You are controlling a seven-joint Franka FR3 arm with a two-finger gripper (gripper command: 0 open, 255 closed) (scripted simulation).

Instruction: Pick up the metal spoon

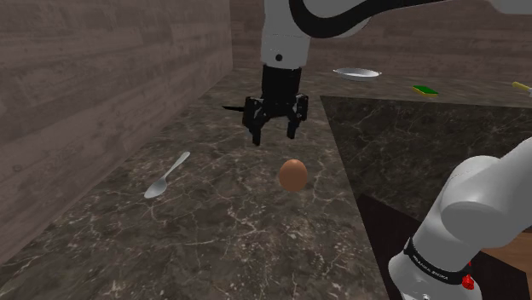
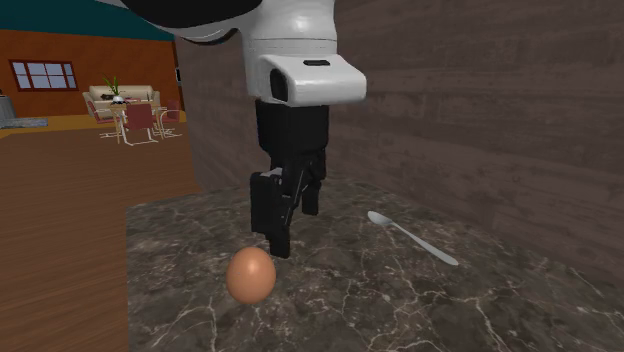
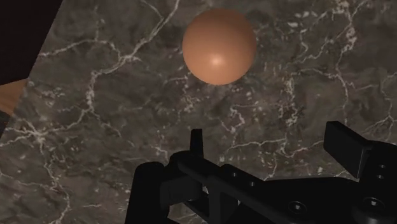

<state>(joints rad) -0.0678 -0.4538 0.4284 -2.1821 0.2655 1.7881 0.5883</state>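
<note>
Lying flat on the dark marble counter (image 1: 222, 234), the spoon (image 1: 167, 175) sits close to the wood-look wall (image 1: 85, 85) at the shoulder view's left, bowl at the near end, handle pointing away. Nothing touches it. The gripper (image 1: 273, 135) hangs above the counter, well to the spoon's right, its 2 fingers apart and empty. Near the hand, but not between the fingers, rests 1 brown egg (image 1: 292, 174). From where I stand, the egg is the danger: a descent here or a low sweep could set it rolling. The spoon is thin and low, so fingers closing too high would slip over the handle, and the wall crowds its left.
</note>
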